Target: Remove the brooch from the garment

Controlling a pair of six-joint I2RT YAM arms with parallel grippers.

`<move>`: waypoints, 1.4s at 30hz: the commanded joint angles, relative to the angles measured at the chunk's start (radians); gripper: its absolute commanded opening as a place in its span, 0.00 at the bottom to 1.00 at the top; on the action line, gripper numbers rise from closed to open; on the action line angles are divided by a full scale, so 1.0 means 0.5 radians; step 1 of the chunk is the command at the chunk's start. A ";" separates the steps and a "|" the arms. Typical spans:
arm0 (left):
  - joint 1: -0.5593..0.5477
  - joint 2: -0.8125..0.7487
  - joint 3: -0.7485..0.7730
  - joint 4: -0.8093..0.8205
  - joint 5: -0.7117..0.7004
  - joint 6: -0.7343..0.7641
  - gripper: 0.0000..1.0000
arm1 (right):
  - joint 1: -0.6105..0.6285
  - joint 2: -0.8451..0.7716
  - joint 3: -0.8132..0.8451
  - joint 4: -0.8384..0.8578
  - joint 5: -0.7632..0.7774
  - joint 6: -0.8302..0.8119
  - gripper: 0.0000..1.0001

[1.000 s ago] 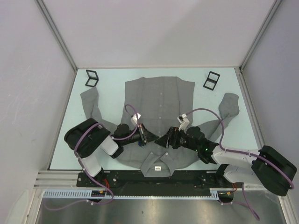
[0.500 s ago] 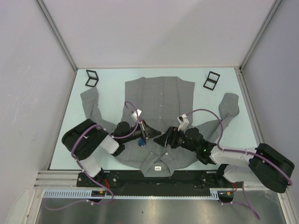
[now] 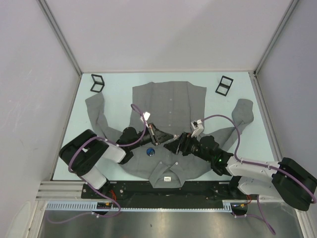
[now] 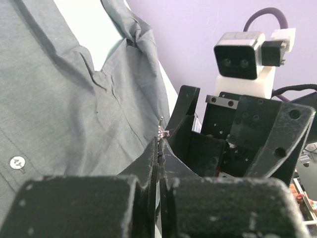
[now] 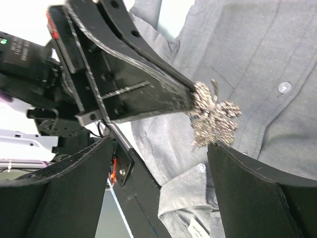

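Note:
The grey shirt (image 3: 171, 106) lies flat on the table, collar toward the arms. My left gripper (image 3: 162, 135) is shut on a sparkling silver brooch (image 5: 214, 119). It holds the brooch by one edge over the shirt front (image 5: 257, 64), clear of the cloth. In the left wrist view only a speck of the brooch (image 4: 162, 132) shows at the shut fingertips. My right gripper (image 3: 173, 144) faces the left one and is open. Its two fingers stand wide in the right wrist view (image 5: 161, 145), with the brooch just beyond the tip of the right-hand one.
A small blue round thing (image 3: 150, 151) lies on the shirt near the collar. The white neck label (image 3: 167, 178) is at the near edge. Two black square frames (image 3: 97, 83) (image 3: 224, 86) stand at the far corners. The sleeves spread to both sides.
My left gripper has moved right and away from the near edge, uncovering the blue round thing. My right gripper has shifted slightly toward it.

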 commanded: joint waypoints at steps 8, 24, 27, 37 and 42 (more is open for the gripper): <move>-0.044 -0.071 0.042 0.646 -0.074 0.033 0.00 | 0.025 -0.085 -0.020 0.211 0.061 0.070 0.80; -0.059 -0.124 0.048 0.474 -0.135 0.174 0.00 | 0.040 -0.269 -0.100 0.245 0.137 0.258 0.80; -0.077 -0.127 0.045 0.480 -0.129 0.174 0.00 | 0.031 -0.263 -0.088 0.242 0.153 0.218 0.81; -0.145 -0.065 -0.053 0.627 -0.108 0.094 0.00 | -0.110 -0.324 -0.039 0.113 -0.056 0.074 0.80; -0.145 0.008 -0.034 0.728 0.024 -0.031 0.00 | -0.327 -0.351 0.041 0.037 -0.518 -0.058 0.81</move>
